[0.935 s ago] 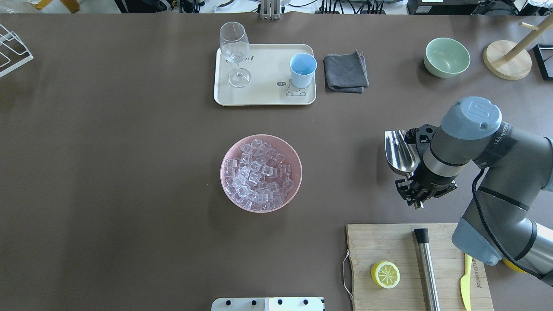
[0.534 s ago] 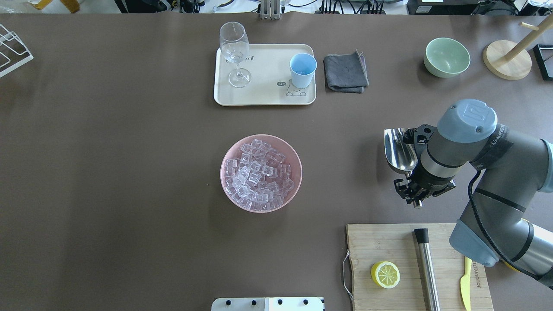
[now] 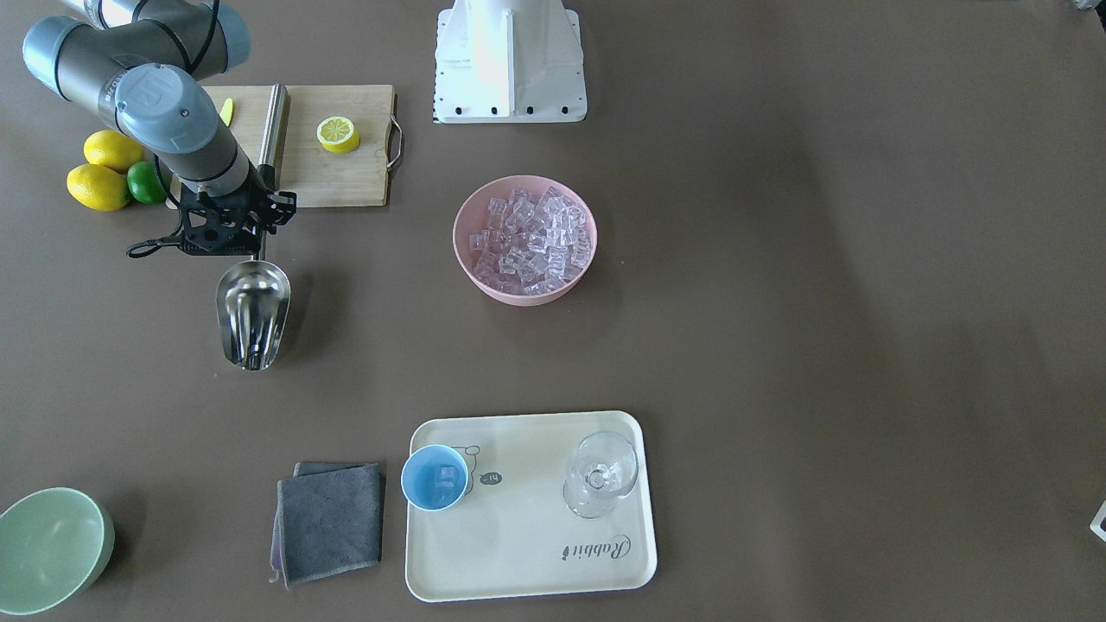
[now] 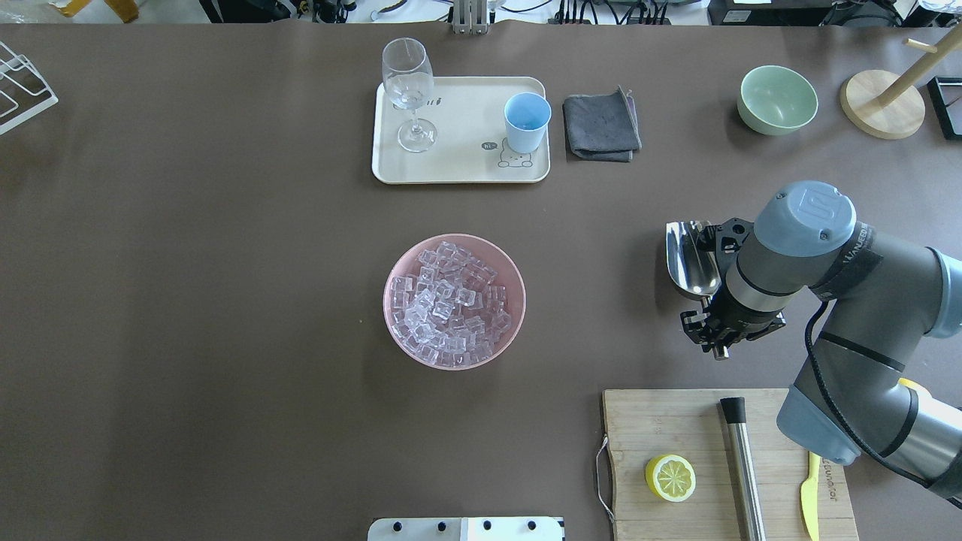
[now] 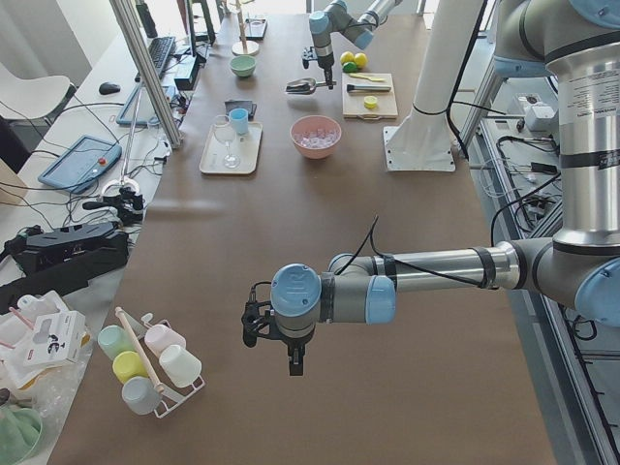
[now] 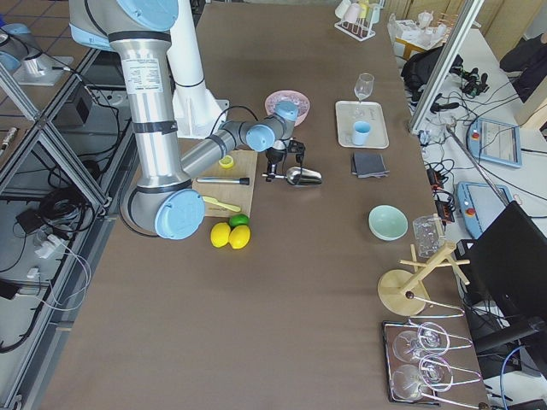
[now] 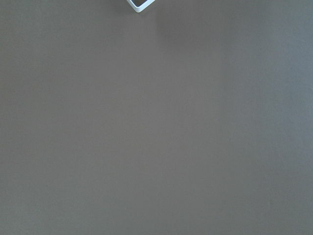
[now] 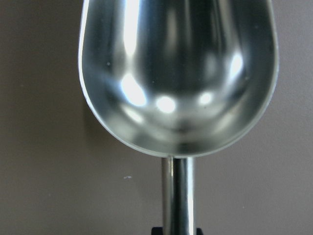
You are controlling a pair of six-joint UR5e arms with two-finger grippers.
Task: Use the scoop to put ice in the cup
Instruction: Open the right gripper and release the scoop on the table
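Left of the right claw [image 3: 249, 250] (it grips the empty scoop [image 3: 252, 315] by its handle) sits the ice [image 3: 529, 242], well apart.

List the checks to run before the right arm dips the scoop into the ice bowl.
1. Grip: right gripper shut on the thin handle of the shiny steel scoop: ok.
2. Scoop trough empty, open side up: ok.
3. Supply: pink round bowl heaped with clear ice cubes: ok.
4. Path: only bare brown table between scoop and bowl: ok.
5. Target: small light-blue cup upright on the cream tray, mouth uncovered: ok.
6. Left gripper far off at the table's other end, out of the path: ok; open or shut: cannot tell.
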